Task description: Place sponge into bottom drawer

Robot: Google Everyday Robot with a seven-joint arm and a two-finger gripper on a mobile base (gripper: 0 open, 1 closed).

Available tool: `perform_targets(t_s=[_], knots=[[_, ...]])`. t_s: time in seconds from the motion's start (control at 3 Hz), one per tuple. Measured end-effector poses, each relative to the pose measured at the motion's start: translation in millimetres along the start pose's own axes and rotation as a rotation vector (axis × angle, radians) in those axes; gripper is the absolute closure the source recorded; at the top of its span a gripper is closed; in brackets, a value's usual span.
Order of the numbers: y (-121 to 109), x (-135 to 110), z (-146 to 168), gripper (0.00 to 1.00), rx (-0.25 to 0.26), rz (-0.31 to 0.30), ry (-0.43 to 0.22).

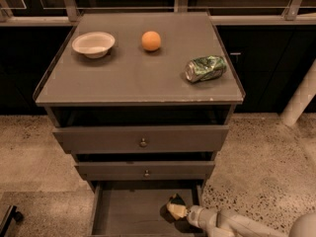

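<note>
**Camera view: sponge over the open bottom drawer**

Camera view is directed downward at a grey-brown metal cabinet with three drawers, standing on a speckled stone floor (256,167).

1. Pincer. The pincer (177,211) is located at the lower right of the frame, at the end of a white arm (232,223) that enters from the bottom right corner. It is opening around the small wavy-edged sponge (175,208), whose dark green scouring top and pale yellow foam are both visible. The sponge is tilted.

2. Task object position. The sponge is positioned inside the outline of the bottom drawer (128,211), near its right wall and close to its back. This lowest drawer is pulled out; its flat grey inside is exposed. A dark shadow is cast on the drawer floor just beside the sponge. Whether the sponge touches the floor cannot be told.

3. Upper drawers. The top drawer (98,139) and the middle drawer (108,171) are each fitted with a small round knob at the centre. The top drawer is seen slightly pulled forward of the middle one.

4. Table. On the flat grey table (128,83) formed by the cabinet top, three items are placed well apart: a shallow white round bowl (93,44) at the rear left, an orange ball (151,40) at the rear centre, and a crushed green can (206,68) lying on its side near the right edge.
</note>
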State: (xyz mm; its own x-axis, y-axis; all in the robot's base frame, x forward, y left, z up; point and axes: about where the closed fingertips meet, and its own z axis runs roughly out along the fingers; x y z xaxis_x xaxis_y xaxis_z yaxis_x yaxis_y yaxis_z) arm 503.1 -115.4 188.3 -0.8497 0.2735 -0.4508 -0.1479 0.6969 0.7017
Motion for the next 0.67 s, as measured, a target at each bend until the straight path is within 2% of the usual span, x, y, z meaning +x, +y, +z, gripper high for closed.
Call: perform_targets(t_s=[0.67], knots=[[0.0,0.0,0.0,0.36,0.0,0.0,0.0]])
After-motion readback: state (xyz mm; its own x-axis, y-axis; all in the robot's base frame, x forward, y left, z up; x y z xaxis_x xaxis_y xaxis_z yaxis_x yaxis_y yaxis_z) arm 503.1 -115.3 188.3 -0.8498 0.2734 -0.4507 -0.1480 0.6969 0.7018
